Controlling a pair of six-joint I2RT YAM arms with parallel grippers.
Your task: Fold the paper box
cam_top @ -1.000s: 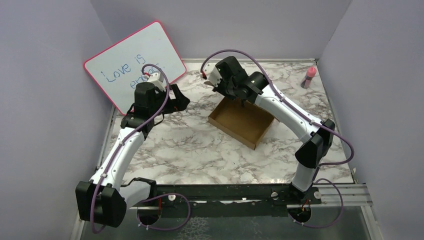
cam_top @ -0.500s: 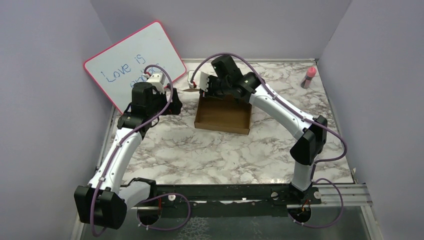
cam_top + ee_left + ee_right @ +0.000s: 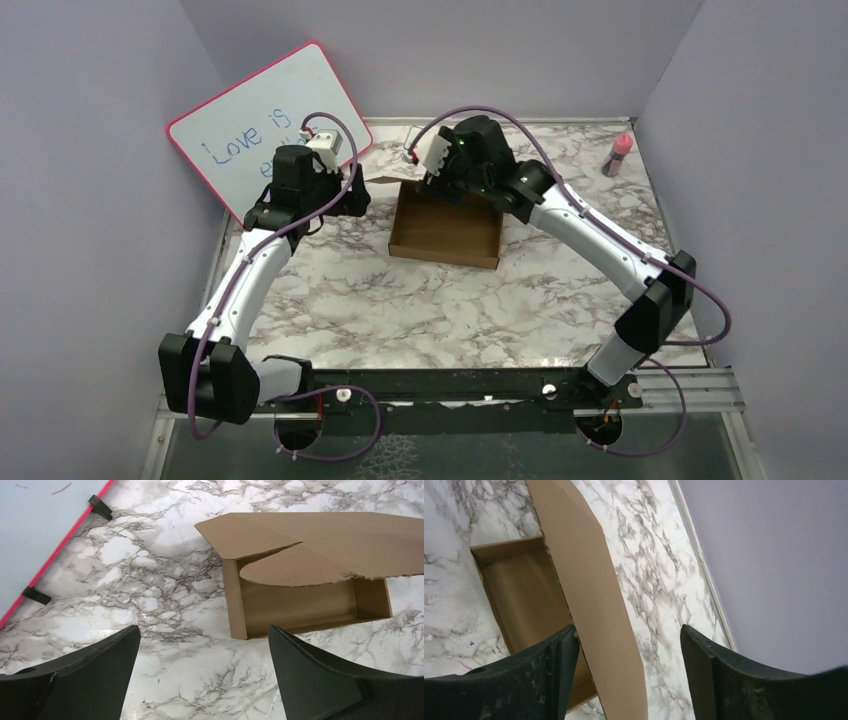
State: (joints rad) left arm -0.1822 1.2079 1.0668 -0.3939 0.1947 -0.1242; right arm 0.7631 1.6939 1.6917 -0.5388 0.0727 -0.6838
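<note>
The paper box (image 3: 445, 228) is a shallow brown cardboard tray on the marble table, open side up. Its lid flap (image 3: 320, 540) stands over the far wall. My right gripper (image 3: 437, 183) hovers over the box's far edge. In the right wrist view it (image 3: 626, 632) is open, with the flap (image 3: 589, 580) passing between the fingers, close against the left one. My left gripper (image 3: 358, 198) hangs just left of the box. In the left wrist view it (image 3: 204, 635) is wide open over bare marble, short of the box's near corner (image 3: 239, 630).
A pink-framed whiteboard (image 3: 270, 120) leans on the left wall behind the left arm, its edge (image 3: 55, 555) close to the left gripper. A small pink bottle (image 3: 620, 152) stands at the far right corner. Purple walls enclose the table.
The right gripper dragged and turned the box leftward, then opened and let go of the flap. The left arm moved slightly toward the box, still open.
</note>
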